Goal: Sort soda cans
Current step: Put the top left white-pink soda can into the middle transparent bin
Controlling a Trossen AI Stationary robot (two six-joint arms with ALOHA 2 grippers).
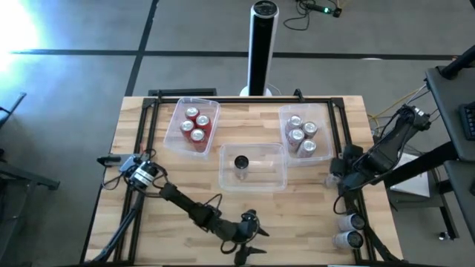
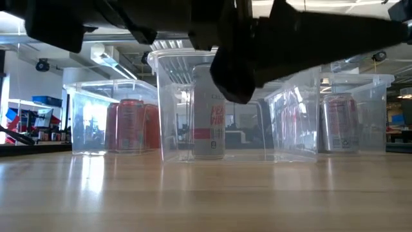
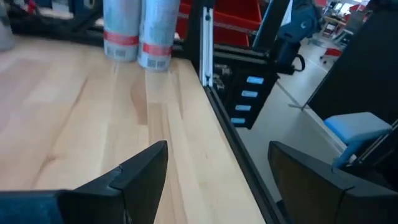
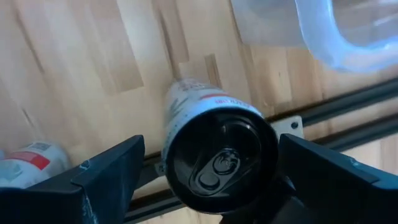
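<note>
Several red soda cans (image 1: 196, 124) stand in the clear tub at the far left (image 1: 175, 137), and several silver ones (image 1: 303, 136) in the tub at the far right (image 1: 326, 119). One dark-topped can (image 1: 241, 162) stands in the middle tub (image 1: 256, 184). At the table's right edge my right gripper (image 1: 338, 176) is open, pointing down. Its fingers stand on either side of a white can with a black top (image 4: 217, 163), which stands upright on the wood. My left gripper (image 1: 251, 236) is open and holds nothing near the front edge. Two more cans (image 3: 138, 31) stand at the near right corner.
A black frame rail (image 1: 347, 137) runs along the table's right side, next to the right gripper. The two loose cans (image 1: 349, 230) stand between that gripper and the near right corner. Bare wood (image 1: 178, 170) lies in front of the tubs.
</note>
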